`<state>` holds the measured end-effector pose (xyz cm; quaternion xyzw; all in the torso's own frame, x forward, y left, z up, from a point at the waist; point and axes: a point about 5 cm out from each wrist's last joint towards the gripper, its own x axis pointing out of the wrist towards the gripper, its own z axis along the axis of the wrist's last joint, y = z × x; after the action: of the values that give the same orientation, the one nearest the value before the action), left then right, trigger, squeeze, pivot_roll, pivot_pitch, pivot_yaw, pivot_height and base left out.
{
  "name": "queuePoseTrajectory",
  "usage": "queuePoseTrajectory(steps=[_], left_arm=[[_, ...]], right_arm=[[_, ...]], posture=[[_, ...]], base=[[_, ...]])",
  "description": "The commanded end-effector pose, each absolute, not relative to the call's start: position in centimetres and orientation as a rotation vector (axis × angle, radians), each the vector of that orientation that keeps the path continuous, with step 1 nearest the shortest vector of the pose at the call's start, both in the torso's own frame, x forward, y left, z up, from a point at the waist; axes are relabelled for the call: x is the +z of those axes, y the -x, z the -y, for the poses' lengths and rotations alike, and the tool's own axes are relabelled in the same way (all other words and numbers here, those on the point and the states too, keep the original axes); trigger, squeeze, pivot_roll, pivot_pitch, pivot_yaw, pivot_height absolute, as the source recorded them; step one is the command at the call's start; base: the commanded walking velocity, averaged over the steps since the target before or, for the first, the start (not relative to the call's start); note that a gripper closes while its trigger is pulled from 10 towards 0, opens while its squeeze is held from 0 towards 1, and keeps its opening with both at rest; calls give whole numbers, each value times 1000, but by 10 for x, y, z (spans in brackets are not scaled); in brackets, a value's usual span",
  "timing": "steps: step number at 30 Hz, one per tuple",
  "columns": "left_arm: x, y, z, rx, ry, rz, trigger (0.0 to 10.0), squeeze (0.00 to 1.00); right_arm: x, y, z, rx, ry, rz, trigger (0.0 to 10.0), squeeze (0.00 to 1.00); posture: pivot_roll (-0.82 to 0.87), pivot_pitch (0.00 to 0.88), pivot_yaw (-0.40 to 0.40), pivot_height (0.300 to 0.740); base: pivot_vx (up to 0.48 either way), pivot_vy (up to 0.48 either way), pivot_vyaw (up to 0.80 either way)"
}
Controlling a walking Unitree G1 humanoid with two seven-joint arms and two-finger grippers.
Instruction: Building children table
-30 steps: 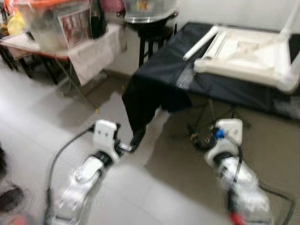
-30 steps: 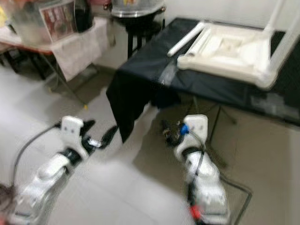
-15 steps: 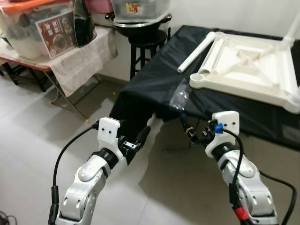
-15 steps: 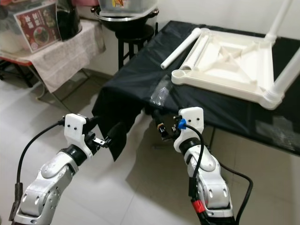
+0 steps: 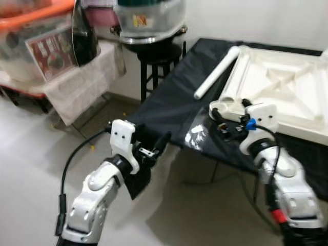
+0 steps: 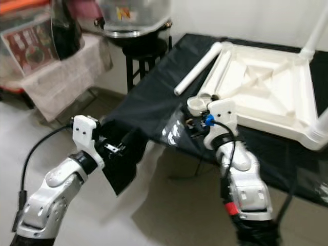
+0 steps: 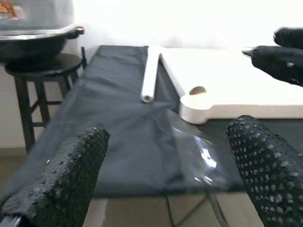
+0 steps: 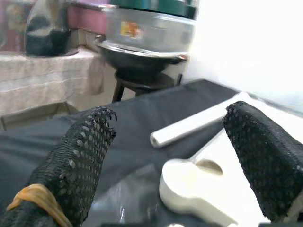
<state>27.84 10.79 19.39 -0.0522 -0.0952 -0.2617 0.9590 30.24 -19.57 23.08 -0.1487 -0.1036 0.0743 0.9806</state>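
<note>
Hidden, cut off and blurred parts

The white tabletop (image 5: 279, 97) runs off the right edge, and the right arm covers part of its near corner. The clear tub (image 5: 38, 48) and its label at upper left are blurred and unreadable. The tub on the big pot (image 6: 134, 18) on the stool is cropped by the top edge.
</note>
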Motion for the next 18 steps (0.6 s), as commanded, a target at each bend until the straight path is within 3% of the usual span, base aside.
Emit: queuePoseTrajectory(steps=[1,4,12,18], left_arm=[[191,-278,-113,-525,95,170,10000,0],[190,-278,-110,-542,95,165,10000,0],[187,-279,-104,-558,100,138,10000,0],[180,-279,-104,-562,73,103,10000,0]], right_arm=[[225,-305,194,151,309,180,10000,0],[230,-306,203,123,284,180,10000,0],[236,-304,197,184,212,195,10000,0],[239,-303,187,285,275,179,10000,0]], posture=[[-26,109,32,740],[-31,113,33,740],[-32,116,35,740],[-30,121,34,740]], base=[[472,0,0],[469,0,0],[452,0,-800],[0,0,-800]])
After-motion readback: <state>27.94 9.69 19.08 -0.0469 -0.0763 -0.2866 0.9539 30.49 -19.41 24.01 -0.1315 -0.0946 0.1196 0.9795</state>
